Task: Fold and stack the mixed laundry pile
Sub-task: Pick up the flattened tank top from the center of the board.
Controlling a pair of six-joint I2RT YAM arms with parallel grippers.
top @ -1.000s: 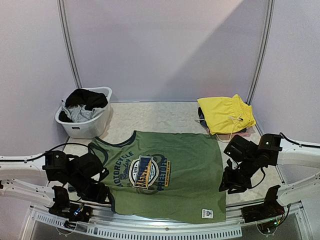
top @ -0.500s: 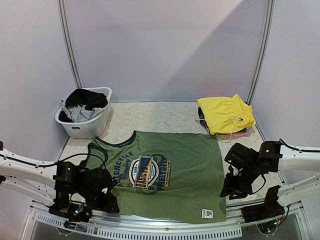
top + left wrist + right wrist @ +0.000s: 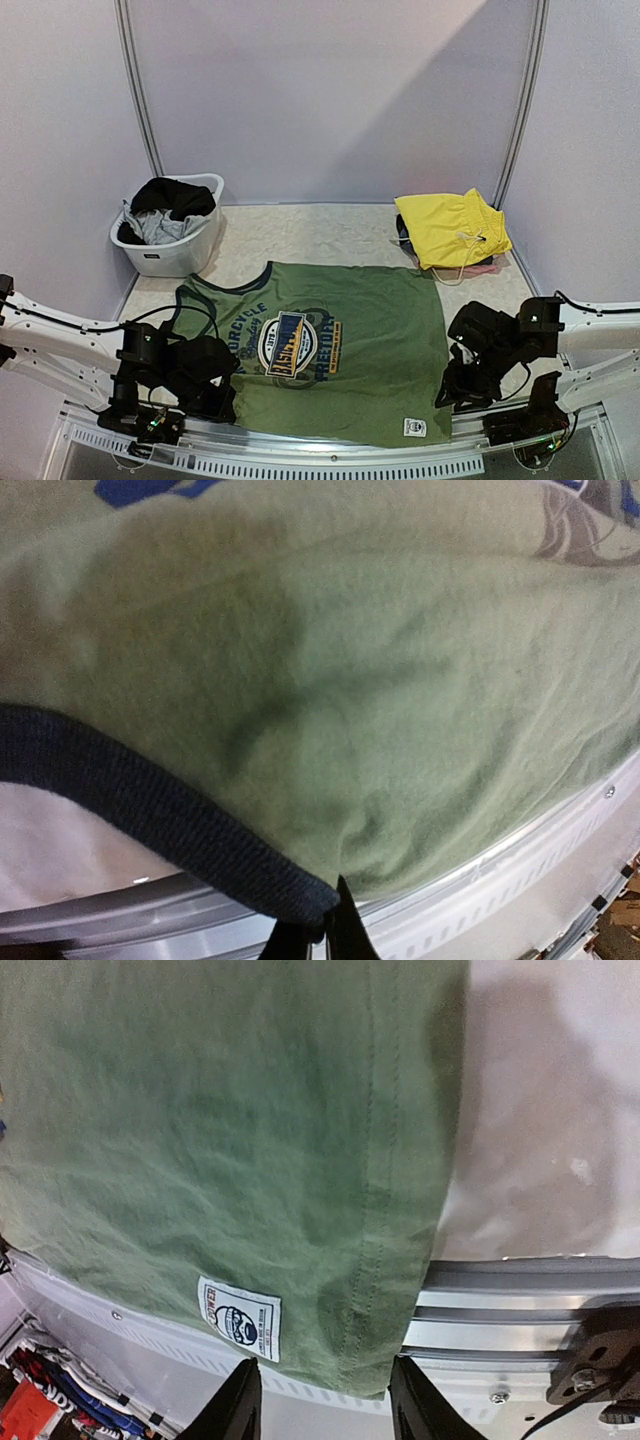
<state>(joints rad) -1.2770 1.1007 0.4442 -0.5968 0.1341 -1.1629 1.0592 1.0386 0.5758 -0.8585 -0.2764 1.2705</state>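
On the shirt's (image 3: 350,335) navy trim (image 3: 150,805), left fingers (image 3: 349,942)

The top camera is looking down from high behind the near edge, taking in the whole counter (image 3: 320,228). Both wrist cameras are peering down at close range onto the olive-green tank top (image 3: 380,330), whose near edge all three views are sharing.
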